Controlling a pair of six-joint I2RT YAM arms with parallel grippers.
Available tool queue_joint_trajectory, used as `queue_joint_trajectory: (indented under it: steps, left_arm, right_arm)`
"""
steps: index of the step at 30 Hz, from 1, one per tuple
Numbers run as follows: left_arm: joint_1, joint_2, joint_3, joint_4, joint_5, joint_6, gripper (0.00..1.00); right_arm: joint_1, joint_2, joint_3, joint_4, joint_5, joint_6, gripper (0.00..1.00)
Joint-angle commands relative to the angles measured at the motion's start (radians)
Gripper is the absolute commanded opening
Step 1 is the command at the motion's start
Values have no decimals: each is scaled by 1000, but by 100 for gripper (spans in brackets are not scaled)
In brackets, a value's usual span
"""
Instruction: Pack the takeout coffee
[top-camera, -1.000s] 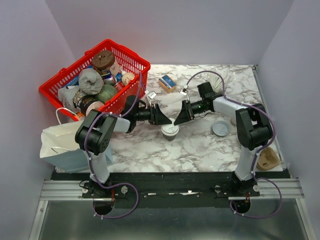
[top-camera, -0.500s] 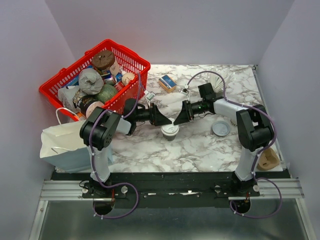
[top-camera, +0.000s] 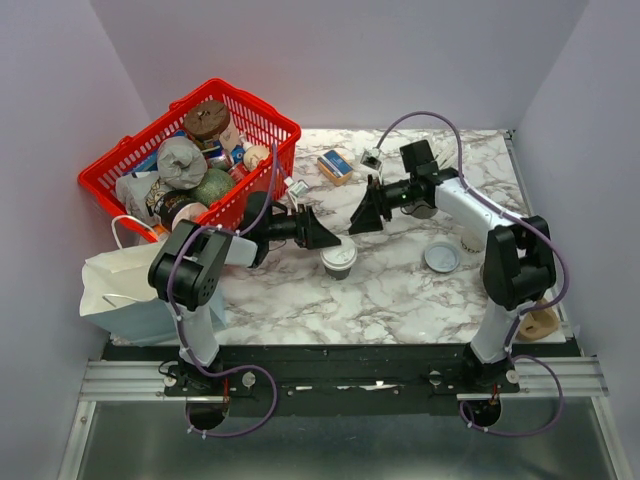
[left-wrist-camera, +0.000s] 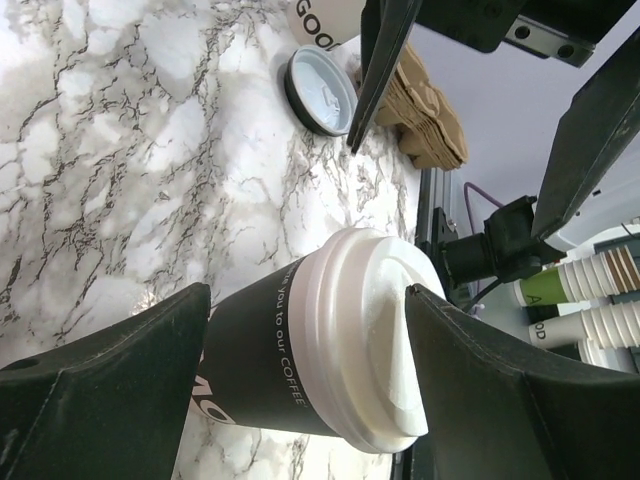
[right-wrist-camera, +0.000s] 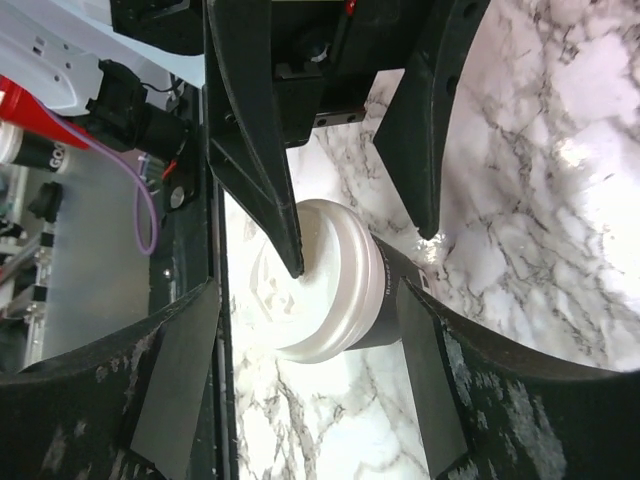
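Note:
The takeout coffee (top-camera: 339, 258), a dark brown cup with a white lid, stands upright on the marble table (top-camera: 400, 290) near its middle. My left gripper (top-camera: 329, 240) is open, just left of and above the cup. In the left wrist view the cup (left-wrist-camera: 330, 350) sits between the spread fingers of my left gripper (left-wrist-camera: 308, 300), one tip by the lid's edge. My right gripper (top-camera: 357, 220) is open and empty, raised behind and right of the cup. In the right wrist view the cup (right-wrist-camera: 330, 290) shows beyond my right gripper (right-wrist-camera: 308, 290), with the left fingers over it.
A red basket (top-camera: 270, 115) full of groceries stands at the back left. A white paper bag (top-camera: 125, 290) hangs at the table's near left edge. A loose lid disc (top-camera: 441, 257) lies right of the cup. A small box (top-camera: 336, 166) lies behind, a cardboard carrier (top-camera: 535, 318) at the near right.
My right gripper has pulled back from the cup's lid, up and slightly toward the back. My left gripper stays by the cup. The cup has barely moved.

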Motion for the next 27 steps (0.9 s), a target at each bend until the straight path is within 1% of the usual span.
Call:
queue_joint_trajectory:
  steps: [1, 2, 3, 6, 7, 9, 13, 18, 20, 21, 22, 23, 24, 25, 26, 27]
  left_arm:
    - [4, -42, 7, -29, -16, 27, 89]
    - [4, -42, 23, -34, -24, 29, 97]
    - [4, -34, 35, -43, -27, 45, 99]
    - [6, -25, 79, -86, -48, 64, 99]
    - [7, -23, 90, -110, -53, 78, 99]
    - [11, -16, 121, -136, -67, 96, 99]
    - [12, -13, 165, -227, -91, 150, 99]
    - [12, -28, 251, -339, -130, 249, 99]
    - [14, -55, 292, -446, -159, 306, 99]
    - [12, -98, 306, -496, -177, 382, 99]
    - [14, -120, 319, -603, -197, 427, 99]
    - [15, -144, 338, -659, -234, 467, 99]
    - [14, -196, 345, -717, -261, 557, 99]
    - [14, -227, 351, -835, -291, 594, 99]
    - [17, -259, 334, -874, -317, 627, 99]
    - [24, -335, 313, -900, -329, 668, 99]
  right_arm:
    - [-13, -41, 39, -155, 16, -185, 82]
    - [-13, -55, 36, -165, 27, -223, 82]
    - [-13, -61, 32, -163, 38, -237, 82]
    - [-13, -74, 35, -200, 65, -311, 83]
    - [-12, -77, 39, -217, 65, -338, 85]
    - [-10, -95, 36, -238, 71, -391, 87]
    - [3, -130, 21, -247, 104, -463, 87]
    - [43, -175, 1, -260, 165, -598, 87]
    - [69, -192, 9, -287, 183, -665, 88]
    - [79, -196, 13, -296, 191, -687, 88]
    - [92, -199, 25, -306, 199, -707, 89]
    - [99, -193, 32, -325, 211, -746, 89]
    - [103, -189, 44, -339, 219, -765, 89]
    - [115, -181, 68, -356, 225, -783, 89]
    - [119, -170, 85, -396, 232, -824, 89]
    - [123, -158, 99, -414, 236, -846, 89]
